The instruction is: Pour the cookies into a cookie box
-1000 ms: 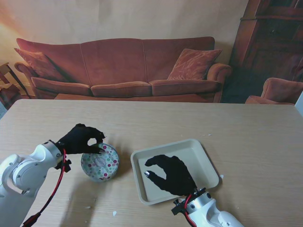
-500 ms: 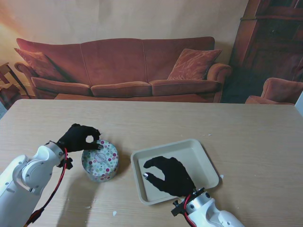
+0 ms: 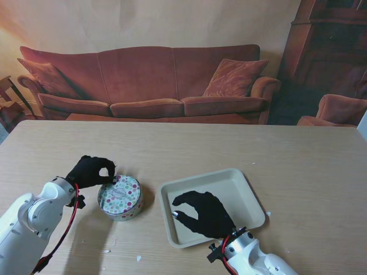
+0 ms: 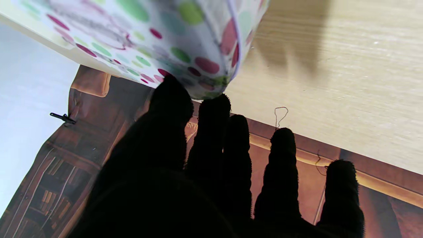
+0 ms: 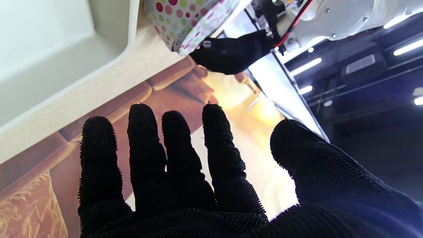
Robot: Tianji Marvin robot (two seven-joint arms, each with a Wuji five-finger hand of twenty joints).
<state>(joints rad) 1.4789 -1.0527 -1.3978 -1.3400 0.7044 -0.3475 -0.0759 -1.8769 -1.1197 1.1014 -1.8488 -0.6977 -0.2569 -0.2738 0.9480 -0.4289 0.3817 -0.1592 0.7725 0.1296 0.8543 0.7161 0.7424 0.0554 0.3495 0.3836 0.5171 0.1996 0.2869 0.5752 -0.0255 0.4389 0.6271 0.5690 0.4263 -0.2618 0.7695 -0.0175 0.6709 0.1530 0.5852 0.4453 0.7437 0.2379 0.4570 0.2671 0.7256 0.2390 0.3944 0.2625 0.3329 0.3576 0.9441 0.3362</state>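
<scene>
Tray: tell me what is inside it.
The tray's visible floor is bare; no cookies show. The right hand hovers over its nearer part, open, hiding the floor beneath it.

right robot hand [image 5: 205, 185] fingers spread | tray [image 5: 66, 49] | dotted box [image 5: 188, 19]

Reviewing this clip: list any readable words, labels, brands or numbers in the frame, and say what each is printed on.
None can be read.
Polka-dot tin: its lid carries a round central label, but the print is too small in the stand view and blurred in the left wrist view.
Tray: plain, no markings visible.
Table: bare wood grain, no text.
Left robot hand and right robot hand: black gloves, no visible logo.
</scene>
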